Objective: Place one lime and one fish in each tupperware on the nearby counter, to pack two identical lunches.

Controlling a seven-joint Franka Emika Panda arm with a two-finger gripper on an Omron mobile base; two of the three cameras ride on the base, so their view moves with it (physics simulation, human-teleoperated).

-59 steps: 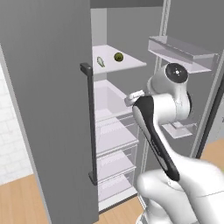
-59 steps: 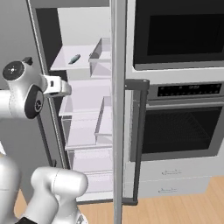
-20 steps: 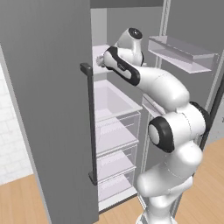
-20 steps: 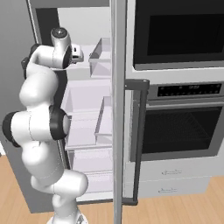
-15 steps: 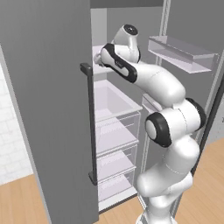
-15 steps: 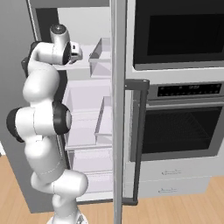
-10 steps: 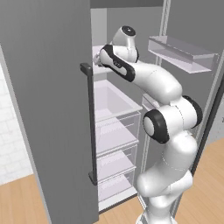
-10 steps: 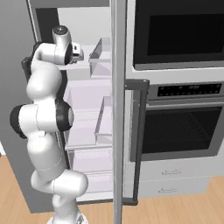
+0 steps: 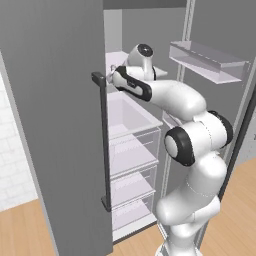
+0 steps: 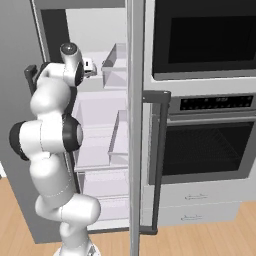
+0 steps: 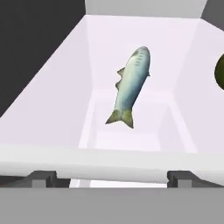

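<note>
Silvery-grey with a greenish tail, the fish (image 11: 130, 85) lies on the pale fridge shelf (image 11: 52, 109), tail toward the hand. Best to come down over its thicker middle, fingers across the body, not along it, so it cannot slip out. The gripper (image 11: 109, 175) is spread wide and empty, short of the fish. A dark lime (image 11: 220, 72) sits apart near the edge.

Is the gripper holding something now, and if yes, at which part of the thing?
Nothing is held. The gripper is open, and the pale silvery fish lies free on the fridge shelf ahead of the fingertips.
</note>
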